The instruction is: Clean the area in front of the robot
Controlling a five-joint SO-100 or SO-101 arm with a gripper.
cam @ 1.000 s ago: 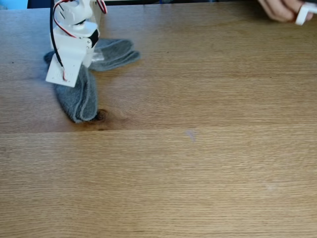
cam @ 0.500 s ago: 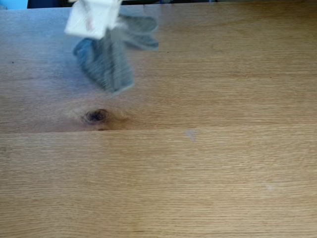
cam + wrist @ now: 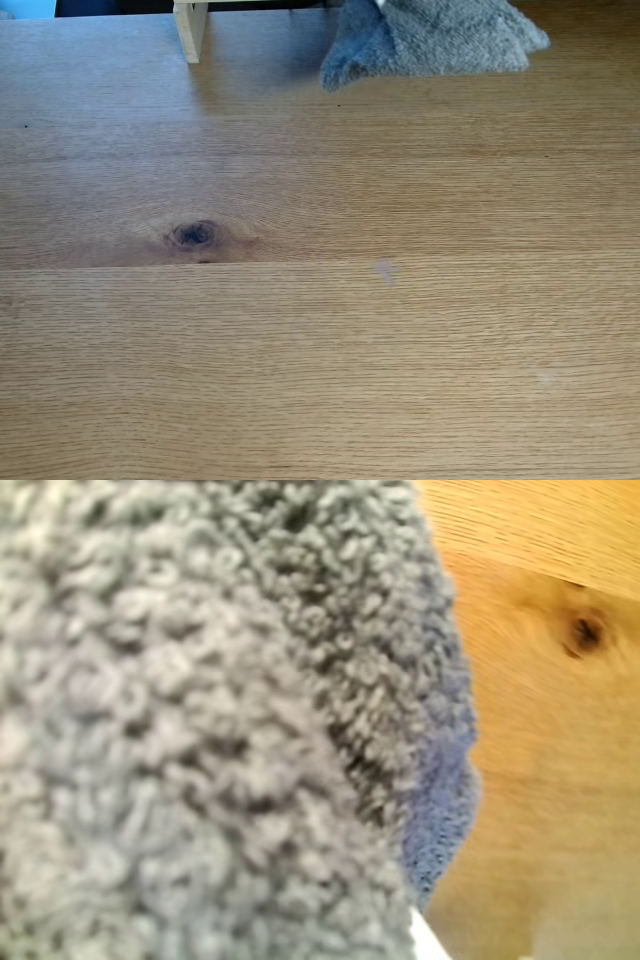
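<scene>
Light oak surface takes up pretty much the whole fixed view, fine straight grain all over. Grey terry cloth is bunched at the far edge, right of centre, and in the wrist view the cloth is pressed right up against the lens. Pale wooden post stands at the far left edge, well apart from the cloth. Dark knot is on the left half, with a small pale smudge near the middle. The hand is clamped on the cloth.
</scene>
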